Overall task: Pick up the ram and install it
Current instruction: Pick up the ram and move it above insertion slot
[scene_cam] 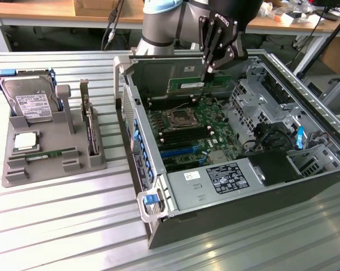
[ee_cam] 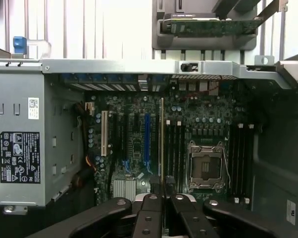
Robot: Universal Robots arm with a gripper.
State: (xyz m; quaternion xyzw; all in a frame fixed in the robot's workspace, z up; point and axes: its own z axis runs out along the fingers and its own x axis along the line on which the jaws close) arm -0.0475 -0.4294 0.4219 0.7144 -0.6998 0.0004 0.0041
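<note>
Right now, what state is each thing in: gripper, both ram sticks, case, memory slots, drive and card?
gripper, shut on the ram.
ram, held above the board, not in a slot.
second ram, standing on its long edge in the tray.
case, on its side, open.
slots, empty.
drive, leaning in the tray.
card, upright in the tray.

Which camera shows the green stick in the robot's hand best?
The exterior view: the ram shows its whole long green face, held by the hand over the open computer. The wrist view sees it edge-on, as a thin line.
</note>
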